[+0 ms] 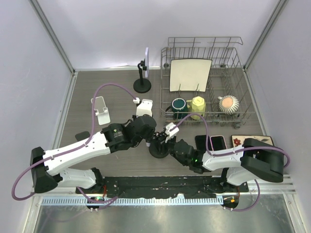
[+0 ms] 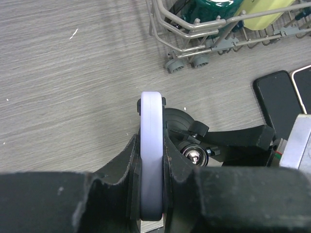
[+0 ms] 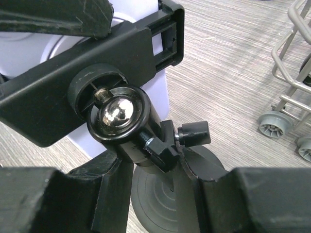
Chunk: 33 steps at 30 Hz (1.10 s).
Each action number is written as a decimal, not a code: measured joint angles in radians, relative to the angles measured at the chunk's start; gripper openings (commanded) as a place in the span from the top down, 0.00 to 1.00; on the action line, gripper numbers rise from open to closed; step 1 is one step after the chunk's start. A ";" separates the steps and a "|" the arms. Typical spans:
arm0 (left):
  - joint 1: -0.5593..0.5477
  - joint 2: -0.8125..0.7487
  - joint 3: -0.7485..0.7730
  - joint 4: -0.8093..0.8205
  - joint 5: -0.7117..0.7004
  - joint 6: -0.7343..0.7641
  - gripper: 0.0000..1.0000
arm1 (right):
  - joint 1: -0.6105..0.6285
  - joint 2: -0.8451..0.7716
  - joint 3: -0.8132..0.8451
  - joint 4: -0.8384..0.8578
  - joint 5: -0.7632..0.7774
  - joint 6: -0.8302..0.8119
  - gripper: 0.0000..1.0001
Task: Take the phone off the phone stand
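The left gripper (image 2: 150, 165) is clamped on the lilac phone (image 2: 150, 126), which sits on edge in the clamp of the stand (image 2: 180, 121). The right gripper (image 3: 155, 177) pinches the stand's stem below its ball joint. A dish rack (image 2: 173, 64) stands beyond the stand.

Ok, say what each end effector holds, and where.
Left end effector: phone, pinched across its flat faces. Right end effector: phone stand, by the stem below its ball joint.
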 measured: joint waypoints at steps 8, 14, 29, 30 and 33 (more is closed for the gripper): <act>0.021 -0.032 -0.002 -0.016 0.082 0.015 1.00 | -0.011 -0.017 -0.022 0.022 -0.059 0.013 0.99; 0.027 -0.045 -0.031 0.014 0.119 0.008 1.00 | -0.021 -0.037 -0.032 -0.007 -0.076 0.037 0.99; 0.071 -0.118 -0.034 -0.087 0.230 0.103 1.00 | -0.167 -0.053 -0.050 -0.001 -0.079 0.126 0.99; 0.071 -0.140 -0.034 -0.120 0.251 0.118 1.00 | -0.209 -0.059 -0.065 -0.010 -0.056 0.139 0.99; 0.071 -0.175 -0.034 -0.173 0.303 0.147 1.00 | -0.274 -0.080 -0.094 -0.026 0.000 0.171 0.99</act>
